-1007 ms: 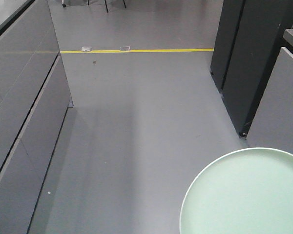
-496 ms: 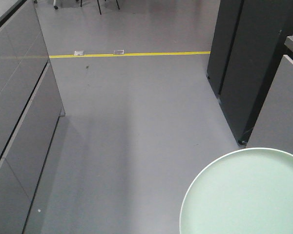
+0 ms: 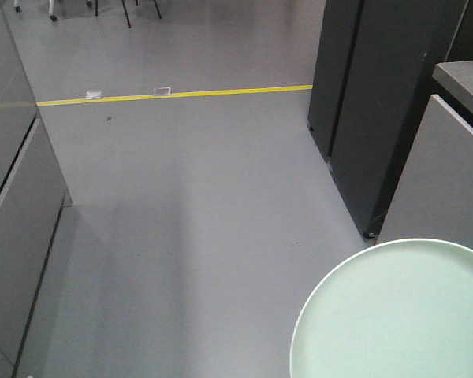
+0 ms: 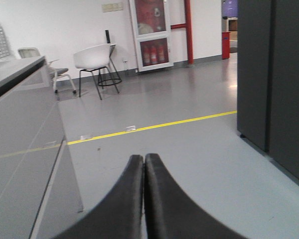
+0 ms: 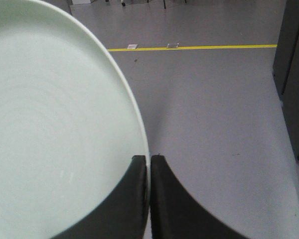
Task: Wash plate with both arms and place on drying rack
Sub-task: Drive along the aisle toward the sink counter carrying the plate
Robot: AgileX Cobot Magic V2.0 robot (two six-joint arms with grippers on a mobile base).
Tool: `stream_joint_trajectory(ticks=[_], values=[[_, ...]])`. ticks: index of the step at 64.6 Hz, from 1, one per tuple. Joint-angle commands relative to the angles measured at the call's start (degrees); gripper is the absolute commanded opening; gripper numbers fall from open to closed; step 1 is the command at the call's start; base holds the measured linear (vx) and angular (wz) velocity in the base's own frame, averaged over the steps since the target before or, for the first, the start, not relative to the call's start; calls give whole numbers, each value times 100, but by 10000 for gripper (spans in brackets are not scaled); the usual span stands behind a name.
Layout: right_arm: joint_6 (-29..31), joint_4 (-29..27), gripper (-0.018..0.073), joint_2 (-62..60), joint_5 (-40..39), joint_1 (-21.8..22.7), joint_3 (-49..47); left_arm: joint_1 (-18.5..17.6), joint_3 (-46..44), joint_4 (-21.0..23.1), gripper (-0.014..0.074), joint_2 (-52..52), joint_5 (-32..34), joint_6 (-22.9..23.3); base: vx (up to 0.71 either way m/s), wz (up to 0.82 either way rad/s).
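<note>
The pale mint-green plate point(image 3: 394, 315) fills the lower right corner of the front view and hangs above the floor. It also fills the left half of the right wrist view, where the plate point(image 5: 55, 119) has its rim pinched between the two black fingers of my right gripper point(image 5: 149, 158), which is shut on it. My left gripper point(image 4: 144, 157) is shut with its fingers pressed together and nothing between them, pointing over bare floor. The drying rack is out of view.
Grey cabinet fronts point(image 3: 16, 213) line the left side. A tall dark cabinet point(image 3: 378, 102) and a grey counter side point(image 3: 441, 173) stand on the right. A yellow floor line point(image 3: 173, 95) crosses ahead. A white chair point(image 4: 94, 59) stands far back.
The whole scene has slid to the left in the front view: the left cabinets have moved partly out of frame and the dark cabinet further in. The plate keeps its place in the frame.
</note>
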State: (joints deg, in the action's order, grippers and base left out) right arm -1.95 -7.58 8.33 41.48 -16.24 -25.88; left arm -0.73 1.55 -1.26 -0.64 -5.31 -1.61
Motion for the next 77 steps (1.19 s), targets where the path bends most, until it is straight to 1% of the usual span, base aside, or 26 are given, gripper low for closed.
stream_joint_trajectory(ticks=[1, 33, 77], values=[[-2, -20, -2, 69, -435, 12, -132, 13, 123, 8, -6, -35, 430, 57, 18, -26], [-2, -20, -2, 69, -435, 12, -132, 13, 123, 8, -6, -35, 430, 57, 17, -34], [-2, -20, -2, 69, -435, 12, -132, 13, 123, 8, -6, -35, 430, 57, 16, -43]])
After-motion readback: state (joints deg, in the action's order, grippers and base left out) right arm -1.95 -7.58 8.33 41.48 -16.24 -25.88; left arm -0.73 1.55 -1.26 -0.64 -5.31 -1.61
